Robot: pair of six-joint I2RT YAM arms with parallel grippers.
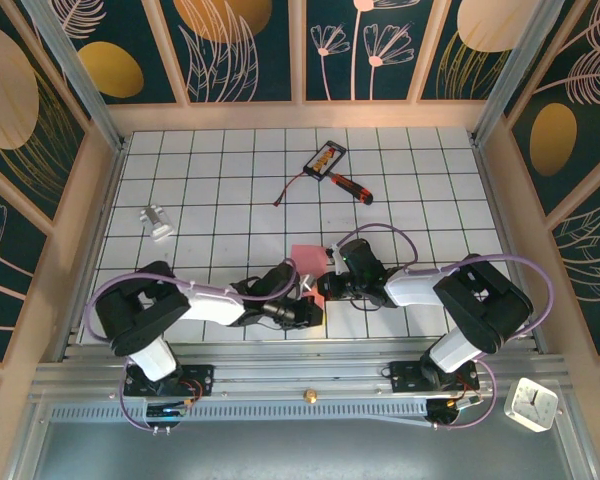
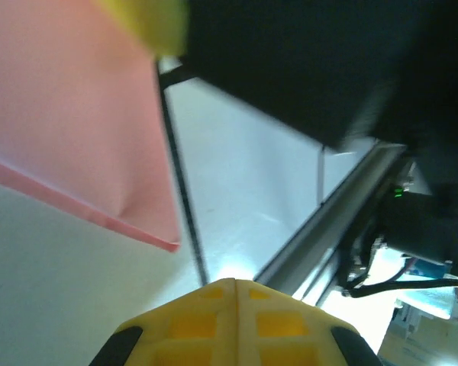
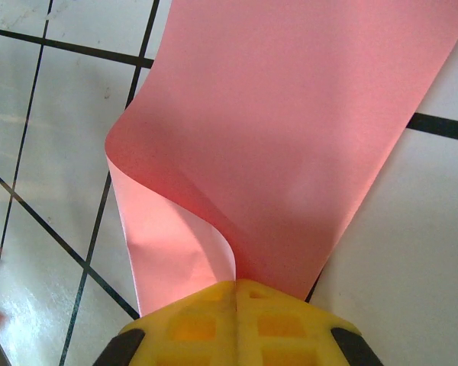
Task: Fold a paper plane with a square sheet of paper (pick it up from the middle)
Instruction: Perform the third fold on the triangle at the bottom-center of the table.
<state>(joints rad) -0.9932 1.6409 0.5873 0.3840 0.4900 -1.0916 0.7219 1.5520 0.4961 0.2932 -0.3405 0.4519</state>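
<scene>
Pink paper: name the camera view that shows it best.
Right wrist: the pink paper spreads large and sharp, its curled fold plain. Left wrist catches a blurred corner; top external shows a small, distant patch.

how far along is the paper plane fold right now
Early stage. Done: the right end effector is shut on one edge of the square sheet of paper. In hand: that edge curls over the flat part, a loose fold, not creased. The left end effector is shut beside the sheet, not on it. Left: pressing creases; no pointed dart shape or centre ridge shows yet.
</scene>
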